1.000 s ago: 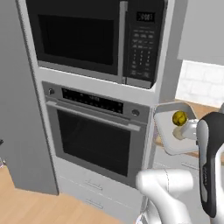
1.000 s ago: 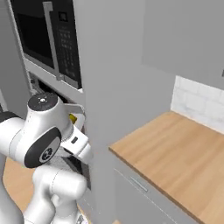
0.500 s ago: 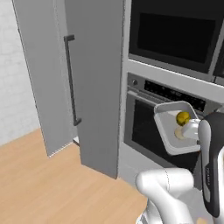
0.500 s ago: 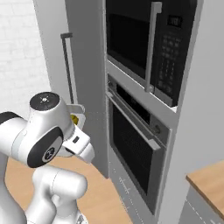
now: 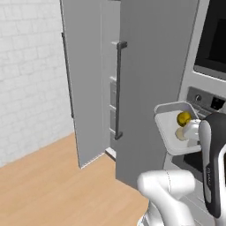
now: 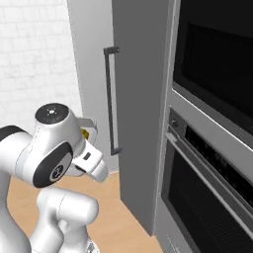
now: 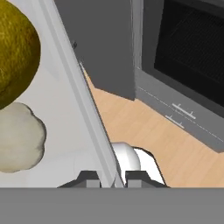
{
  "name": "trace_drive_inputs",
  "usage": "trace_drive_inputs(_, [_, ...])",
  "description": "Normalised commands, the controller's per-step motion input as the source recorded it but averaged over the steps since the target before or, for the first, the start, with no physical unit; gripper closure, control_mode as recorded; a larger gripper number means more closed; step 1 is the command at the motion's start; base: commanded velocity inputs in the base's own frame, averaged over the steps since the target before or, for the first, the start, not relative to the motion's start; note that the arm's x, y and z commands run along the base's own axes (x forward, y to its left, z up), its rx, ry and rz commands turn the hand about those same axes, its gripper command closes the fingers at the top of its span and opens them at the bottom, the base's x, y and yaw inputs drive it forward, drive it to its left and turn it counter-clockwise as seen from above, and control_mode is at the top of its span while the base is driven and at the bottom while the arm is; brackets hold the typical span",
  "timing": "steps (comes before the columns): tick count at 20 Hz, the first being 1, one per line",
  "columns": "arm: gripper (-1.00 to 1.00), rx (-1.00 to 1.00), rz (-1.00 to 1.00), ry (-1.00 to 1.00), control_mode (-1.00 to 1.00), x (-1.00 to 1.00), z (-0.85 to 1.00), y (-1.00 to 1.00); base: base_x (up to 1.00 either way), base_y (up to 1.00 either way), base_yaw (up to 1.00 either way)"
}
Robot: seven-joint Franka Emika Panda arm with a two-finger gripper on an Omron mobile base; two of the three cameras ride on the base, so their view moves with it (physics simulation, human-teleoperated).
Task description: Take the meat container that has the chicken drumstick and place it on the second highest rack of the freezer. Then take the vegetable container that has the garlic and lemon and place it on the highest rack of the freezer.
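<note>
My gripper is shut on the rim of the vegetable container, a shallow white tray held level at chest height. In it lie the yellow lemon and the off-white garlic, seen close up as lemon and garlic. The tray's corner peeks from behind the arm. The freezer stands ahead to the left with its door swung open. Pale shelf edges show in the narrow gap, but I cannot tell one rack from another. The meat container with the chicken drumstick is out of view.
A partly open grey door with a dark bar handle stands between the tray and the freezer opening. The black oven and microwave are to the right. White brick wall lies left, above wooden floor.
The whole picture has swung from the oven and counter round to the freezer, so the base has moved. The tray with lemon and garlic stays in the shut gripper.
</note>
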Motion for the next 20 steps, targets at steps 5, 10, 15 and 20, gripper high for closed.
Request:
trace_drive_inputs(5, [1.00,0.00,0.00,0.00,1.00,0.00,0.00,0.00,0.99,0.84,0.11])
trace_drive_inputs(10, [1.00,0.00,0.00,0.00,1.00,0.00,0.00,0.00,0.94,0.75,0.15])
trace_drive_inputs(15, [1.00,0.00,0.00,0.00,1.00,0.00,0.00,0.00,0.63,0.37,0.12])
trace_drive_inputs(20, [1.00,0.00,0.00,0.00,1.00,0.00,0.00,0.00,0.38,-0.04,0.03])
